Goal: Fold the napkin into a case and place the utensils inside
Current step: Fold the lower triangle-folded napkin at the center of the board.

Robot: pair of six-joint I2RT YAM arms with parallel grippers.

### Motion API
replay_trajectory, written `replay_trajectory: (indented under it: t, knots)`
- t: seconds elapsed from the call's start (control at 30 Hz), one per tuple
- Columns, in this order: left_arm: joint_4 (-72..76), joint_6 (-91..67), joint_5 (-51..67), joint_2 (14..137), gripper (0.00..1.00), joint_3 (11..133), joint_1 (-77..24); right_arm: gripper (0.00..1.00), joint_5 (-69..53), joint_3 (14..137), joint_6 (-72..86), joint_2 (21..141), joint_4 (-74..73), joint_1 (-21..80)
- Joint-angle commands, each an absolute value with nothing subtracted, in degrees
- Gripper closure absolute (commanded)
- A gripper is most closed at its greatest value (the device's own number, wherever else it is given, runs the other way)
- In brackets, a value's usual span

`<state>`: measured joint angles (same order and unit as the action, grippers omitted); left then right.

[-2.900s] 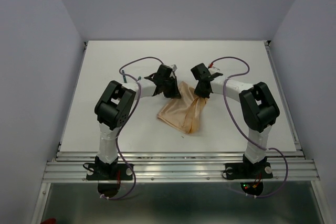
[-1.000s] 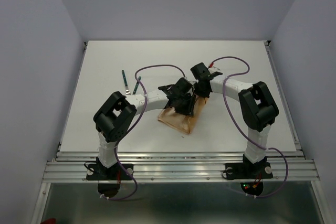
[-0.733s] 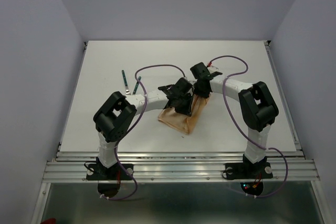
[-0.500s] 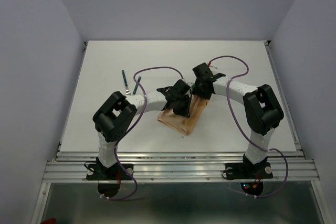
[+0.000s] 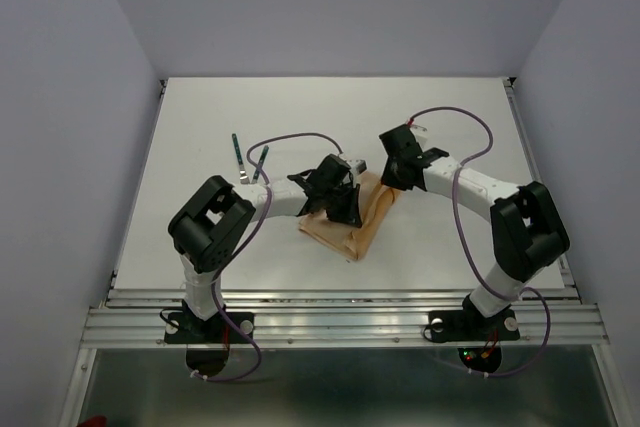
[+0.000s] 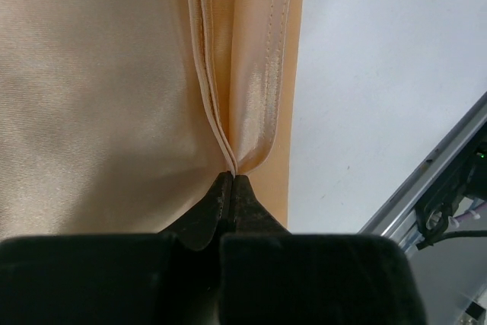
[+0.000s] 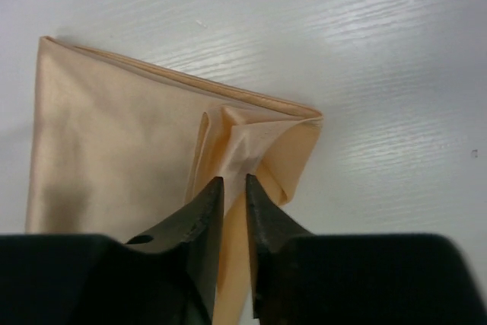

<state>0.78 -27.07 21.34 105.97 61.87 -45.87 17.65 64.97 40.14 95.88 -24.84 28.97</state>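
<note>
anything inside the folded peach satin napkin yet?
Nothing pokes out of the folded peach satin napkin; both green-handled utensils lie on the white table, to its left. Space between the layers is covered, so unconfirmed. Left tool pinches its hem.

The left arm (image 5: 275, 200) and right arm (image 5: 470, 184) share white links, black joints, purple cables (image 5: 290, 136) and black tapered fingers (image 6: 202, 218).

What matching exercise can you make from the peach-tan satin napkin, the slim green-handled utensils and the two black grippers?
1 napkin
2 utensils
3 left gripper
4 right gripper

A shut on a hemmed fold
B lying left of the napkin on the white table
C fingertips narrowly apart at a folded corner
D folded, in the table's middle

Pairs: 1-D, 2-B, 3-A, 4-C
</note>
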Motion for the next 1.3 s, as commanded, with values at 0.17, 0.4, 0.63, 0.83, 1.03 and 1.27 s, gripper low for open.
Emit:
replay_trajectory:
  t: [0.17,0.4,0.63,0.83,1.03,1.27]
  knots:
    - [6.0,-27.7,24.5,102.7,1.0,59.5,-45.0,0.96,27.1,60.1,43.1,92.4,-23.8,28.5]
    - [5.8,-27.1,24.1,102.5,1.0,58.9,-45.0,0.99,24.7,63.2,42.6,97.8,-25.2,27.9]
    - [5.3,-26.0,24.0,102.7,1.0,58.9,-44.9,0.99,21.4,66.4,41.7,99.6,-24.0,27.9]
    - [4.8,-25.2,24.8,103.0,1.0,59.7,-44.9,0.99,19.4,68.9,41.8,101.8,-23.7,27.9]
    - [4.2,-25.0,24.6,103.0,1.0,60.1,-44.8,0.99,17.8,69.9,42.0,102.7,-23.2,27.9]
    - [2.0,-24.2,22.9,102.6,0.97,61.1,-44.8,0.99,17.0,71.1,41.9,105.5,-22.8,27.9]
